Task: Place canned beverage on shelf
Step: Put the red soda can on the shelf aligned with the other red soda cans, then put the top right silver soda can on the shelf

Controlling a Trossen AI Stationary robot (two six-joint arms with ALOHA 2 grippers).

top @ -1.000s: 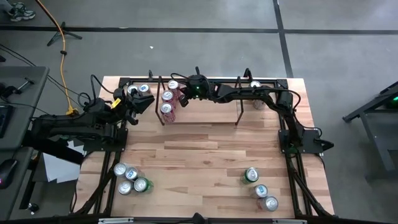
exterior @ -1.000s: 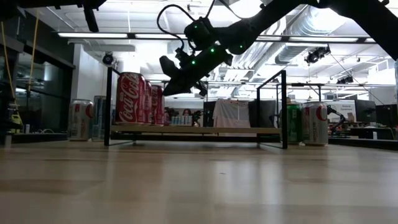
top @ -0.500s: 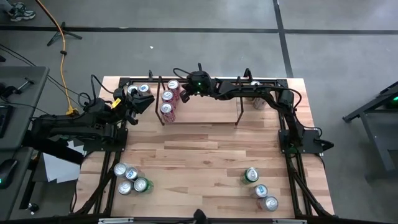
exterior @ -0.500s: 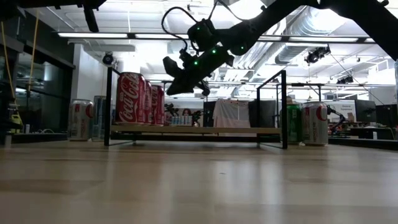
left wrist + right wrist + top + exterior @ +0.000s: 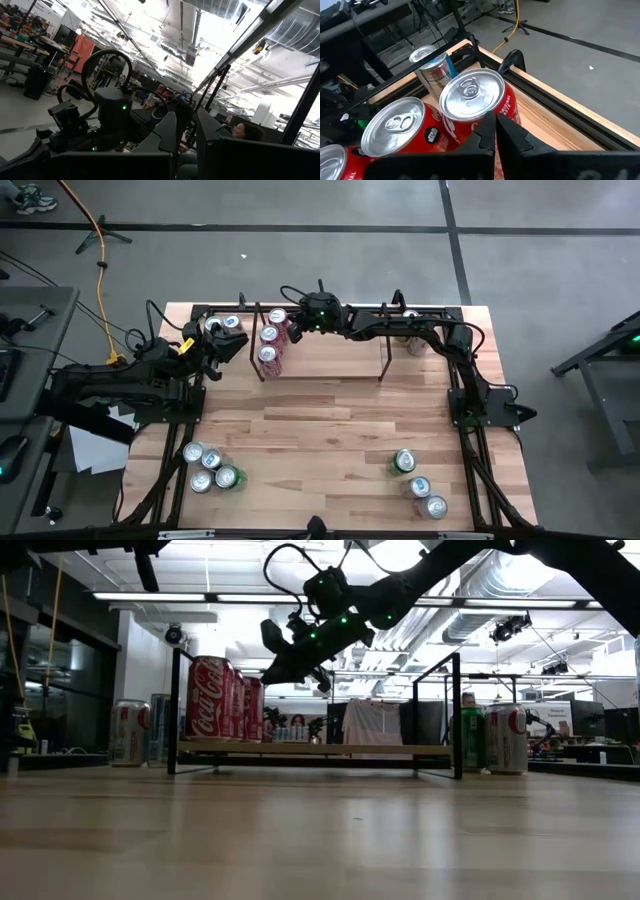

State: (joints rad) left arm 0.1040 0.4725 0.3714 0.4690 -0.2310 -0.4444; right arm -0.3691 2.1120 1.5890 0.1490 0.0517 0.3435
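We read this as the moment just after a placement: three red cola cans (image 5: 270, 343) stand in a row at the left end of the shelf (image 5: 330, 372), along the far edge of the table (image 5: 330, 440), and the right gripper (image 5: 297, 323) hangs just right of the farthest of them, holding nothing. In the right wrist view its fingers (image 5: 490, 131) are pressed together with a red can top directly beyond them, so the jaws are closed and empty. From table height the right gripper's fingertips are about level with the can tops.

The left gripper (image 5: 232, 343) waits at the table's far left, beside a silver can (image 5: 231, 324); its fingers (image 5: 169, 131) also look closed on nothing.

The middle and right of the shelf stand bare. Loose cans remain: a cluster near left (image 5: 208, 465), three near right (image 5: 418, 485), and two far right (image 5: 411, 318) beyond the shelf.

In our judgement, the next move calls for the right arm to lift back over the shelf's rods without brushing the placed cans, open, and fetch a can from the near-right group.
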